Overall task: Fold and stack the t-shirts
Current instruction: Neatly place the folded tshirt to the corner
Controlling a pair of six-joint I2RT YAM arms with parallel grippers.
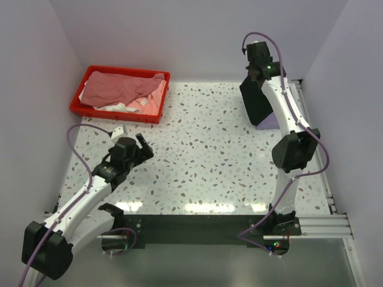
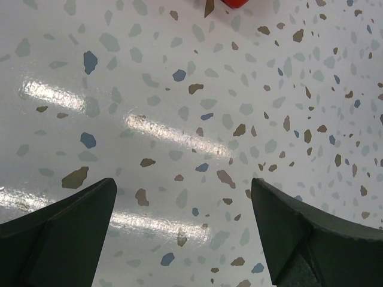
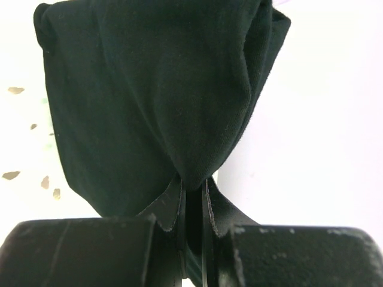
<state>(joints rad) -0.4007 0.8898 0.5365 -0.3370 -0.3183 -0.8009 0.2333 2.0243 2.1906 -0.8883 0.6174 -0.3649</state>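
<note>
- The black t-shirt (image 3: 149, 89) hangs straight down from the right hand (image 3: 192, 186), which is raised above the far right part of the surface (image 1: 209, 155).
- The right hand is pressed together on a gathered bunch of the black cloth; in the right wrist view the fabric narrows to a pinch between the two fingers and fans out wider away from them.
- The black shirt looks like a plain, matte, soft cloth with long vertical folds running out from the pinch point. It is bunched rather than flat, and no sleeve or collar can be made out.
- From above, the shirt shows as a dark, roughly rectangular drape beside the right arm, its lower edge close over a light purple t-shirt (image 1: 270, 122). Whether the two touch cannot be told.
- The light purple shirt lies on the surface at the far right, mostly hidden behind the arm and the black cloth; only a corner shows.
- The left hand (image 2: 182, 188) is well apart from these shirts, on the left side above bare speckled surface, with its fingers spread wide and nothing between them.
- A red bin (image 1: 81, 107) sits at the far left corner, beyond the left hand.
- Inside the bin lies a crumpled dusty pink-red t-shirt (image 1: 116, 86) on top, with a white t-shirt (image 1: 114, 107) showing under it along the near edge.
</note>
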